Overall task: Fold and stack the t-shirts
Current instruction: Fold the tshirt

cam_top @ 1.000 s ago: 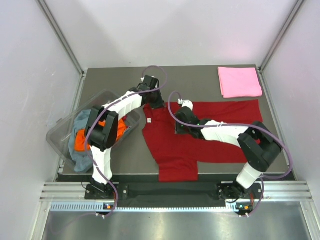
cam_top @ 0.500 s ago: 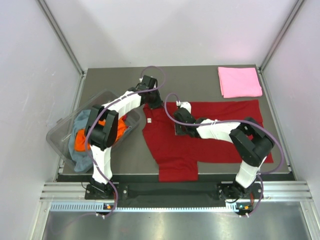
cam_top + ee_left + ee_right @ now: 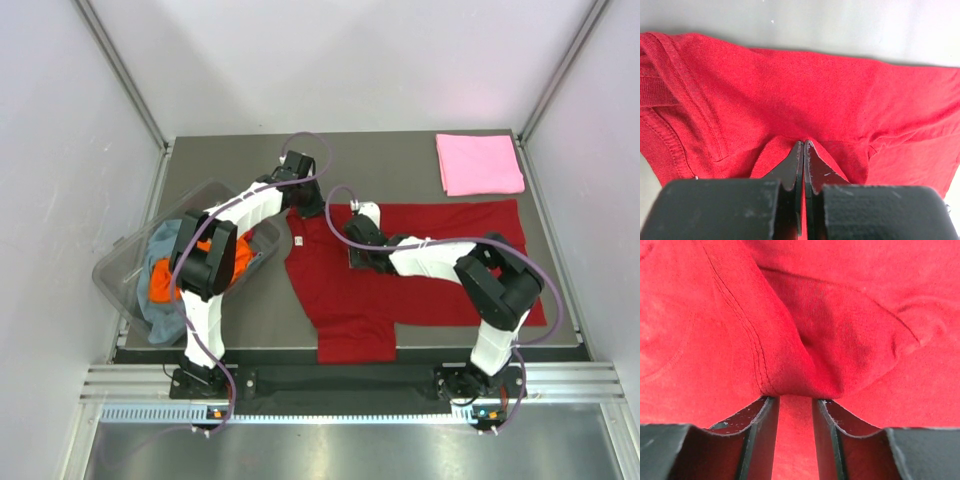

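Observation:
A dark red t-shirt (image 3: 420, 285) lies spread on the grey table, a sleeve hanging toward the near edge. My left gripper (image 3: 304, 204) is at the shirt's far left corner. In the left wrist view the gripper (image 3: 803, 144) is shut on a pinched ridge of the red cloth (image 3: 805, 90). My right gripper (image 3: 357, 236) rests on the shirt near its neck. In the right wrist view the gripper (image 3: 796, 401) has its jaws narrowly apart, straddling a thick fold of the red cloth (image 3: 840, 315). A light pink t-shirt (image 3: 479, 164) lies folded at the far right.
A clear plastic tub (image 3: 118, 262) sits tilted at the table's left edge, holding an orange shirt (image 3: 160, 285) and a grey-blue one (image 3: 158, 322). White walls and metal posts ring the table. Purple cables loop over both arms.
My right gripper has moved a little lower onto the red shirt. The left gripper has stayed put.

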